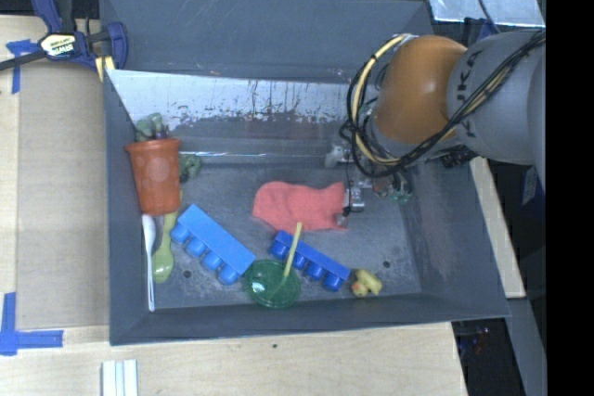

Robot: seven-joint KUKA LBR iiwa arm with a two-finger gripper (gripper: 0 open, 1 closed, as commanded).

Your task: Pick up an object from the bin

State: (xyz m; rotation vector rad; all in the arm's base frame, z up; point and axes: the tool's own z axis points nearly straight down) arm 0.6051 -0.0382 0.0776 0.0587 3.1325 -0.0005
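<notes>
End effector [353, 201] low at right edge of red cloth [295, 205], centre frame, its opening indeterminable; judged grasp approach, next requiring closure on cloth, then lift.

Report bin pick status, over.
Gripper at right edge of crumpled red cloth, mid-bin. Hold unconfirmed. Blue studded plastic block lies nearby, not blocking.

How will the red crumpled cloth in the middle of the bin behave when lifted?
The red crumpled cloth lies flat with soft folds, so it will probably hang limp. It looks thin, so likely light. The gripper is at its right edge; lifted there, it may trail.
</notes>
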